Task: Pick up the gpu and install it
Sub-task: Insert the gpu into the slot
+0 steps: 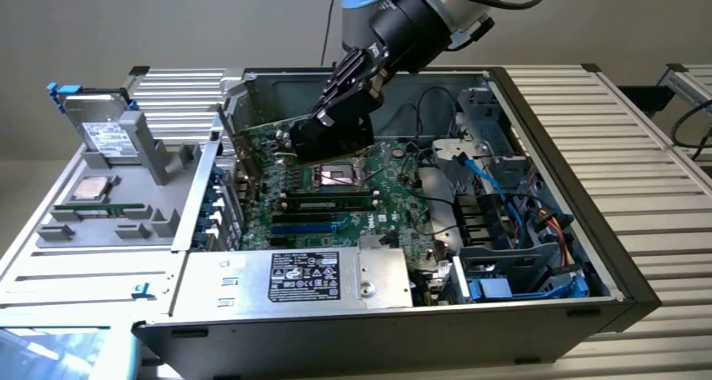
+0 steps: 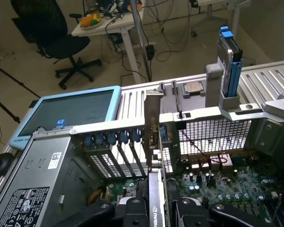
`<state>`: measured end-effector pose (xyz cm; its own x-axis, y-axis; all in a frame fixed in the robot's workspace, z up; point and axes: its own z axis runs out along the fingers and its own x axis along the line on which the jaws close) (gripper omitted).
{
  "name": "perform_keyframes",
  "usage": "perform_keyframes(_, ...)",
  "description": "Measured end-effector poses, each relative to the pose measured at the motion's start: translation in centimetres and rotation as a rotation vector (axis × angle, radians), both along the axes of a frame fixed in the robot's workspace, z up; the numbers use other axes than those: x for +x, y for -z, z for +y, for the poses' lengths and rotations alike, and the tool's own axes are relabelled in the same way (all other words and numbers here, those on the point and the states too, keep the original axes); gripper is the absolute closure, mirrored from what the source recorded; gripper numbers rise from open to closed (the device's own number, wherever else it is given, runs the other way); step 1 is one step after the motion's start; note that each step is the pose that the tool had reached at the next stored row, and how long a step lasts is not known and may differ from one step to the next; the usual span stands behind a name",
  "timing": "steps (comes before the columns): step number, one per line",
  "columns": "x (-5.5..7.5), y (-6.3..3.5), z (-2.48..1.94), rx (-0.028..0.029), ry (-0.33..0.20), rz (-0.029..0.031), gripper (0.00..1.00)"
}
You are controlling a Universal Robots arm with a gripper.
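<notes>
Half done, I'd say: hand (image 1: 328,138) clenched on the gpu (image 2: 154,156), hovering over the motherboard (image 1: 384,198) by the case's rear slots (image 2: 116,158), apparently not seated.

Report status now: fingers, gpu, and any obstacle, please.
Both fingers shut on gpu. It stands above motherboard, bracket at rear slots. The blue cables apart, at exterior view's right.

My exterior camera sits high and off to one side. It looks down at a slant into the open computer case (image 1: 623,230), far enough back to see all of it. My wrist camera rides just above the gripper (image 2: 157,213), very near, up around the case's top rim. It faces along the gpu (image 2: 154,187) toward the room floor (image 2: 189,52) beyond. Both see the motherboard (image 1: 395,201), power supply (image 1: 300,276) and hard drive (image 1: 106,134).
</notes>
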<state>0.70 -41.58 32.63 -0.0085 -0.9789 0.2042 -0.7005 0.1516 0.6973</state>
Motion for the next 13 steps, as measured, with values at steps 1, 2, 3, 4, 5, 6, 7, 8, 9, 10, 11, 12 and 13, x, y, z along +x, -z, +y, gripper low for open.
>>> perform_keyframes(1,0.0,0.06,-0.01,0.0014,0.000,0.0065,0.72)
perform_keyframes(2,0.0,0.12,-0.02,0.0034,0.000,0.0125,0.72)
perform_keyframes(3,0.0,0.18,-0.02,0.0061,0.000,0.0182,0.72)
perform_keyframes(4,0.0,0.24,-0.03,0.0095,0.000,0.0237,0.72)
perform_keyframes(5,0.0,0.29,-0.03,0.0128,0.000,0.0292,0.72)
perform_keyframes(6,0.0,0.37,-0.03,0.0155,0.000,0.0343,0.72)
perform_keyframes(7,0.0,0.46,-0.05,0.0174,0.000,0.0384,0.72)
perform_keyframes(8,0.0,0.57,-0.07,0.0188,0.000,0.0420,0.72)
perform_keyframes(9,0.0,0.70,-0.10,0.0203,0.000,0.0455,0.72)
perform_keyframes(10,0.0,0.84,-0.13,0.0212,0.000,0.0481,0.72)
perform_keyframes(11,0.0,0.99,-0.17,0.0218,-0.001,0.0505,0.72)
perform_keyframes(12,0.0,1.16,-0.20,0.0223,-0.001,0.0525,0.72)
perform_keyframes(13,0.0,1.34,-0.23,0.0227,-0.001,0.0539,0.72)
